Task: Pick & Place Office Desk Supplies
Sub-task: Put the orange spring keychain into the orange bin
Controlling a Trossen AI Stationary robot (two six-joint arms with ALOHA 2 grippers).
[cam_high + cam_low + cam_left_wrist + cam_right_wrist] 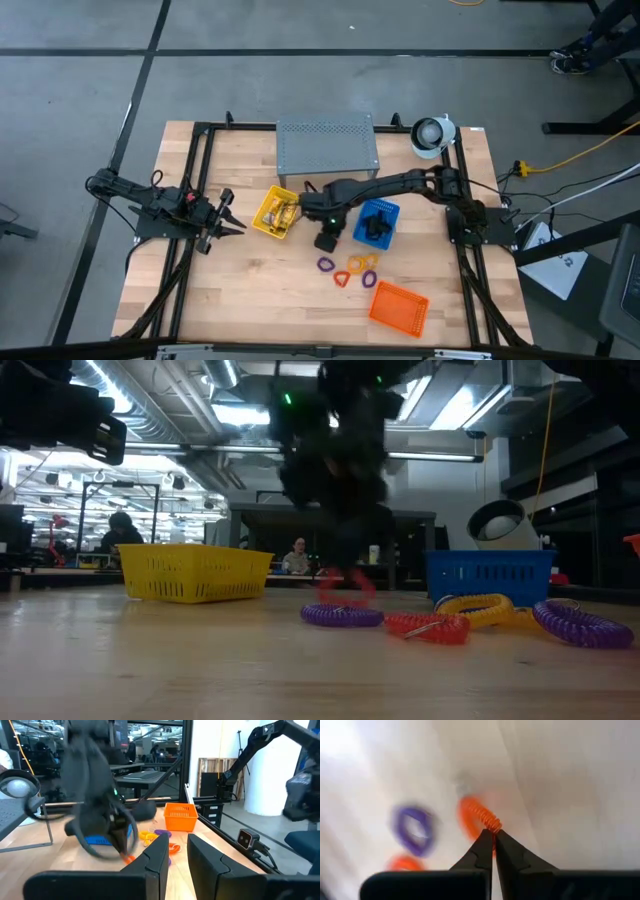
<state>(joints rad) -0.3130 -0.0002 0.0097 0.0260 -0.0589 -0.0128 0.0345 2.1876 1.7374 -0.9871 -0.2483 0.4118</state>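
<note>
Table (240, 300), trays, then loops. Right gripper (493, 836) pinched shut on an orange loop (479, 815), lifted off the wood between yellow tray (262, 226) and blue tray (390, 212); loop hangs below fingertips. Left gripper (228, 214) idle, narrowly parted, empty.

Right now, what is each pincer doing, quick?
Left pincer: holds nothing, slightly open, waiting beside the yellow tray.
Right pincer: shut on an orange loop.
</note>
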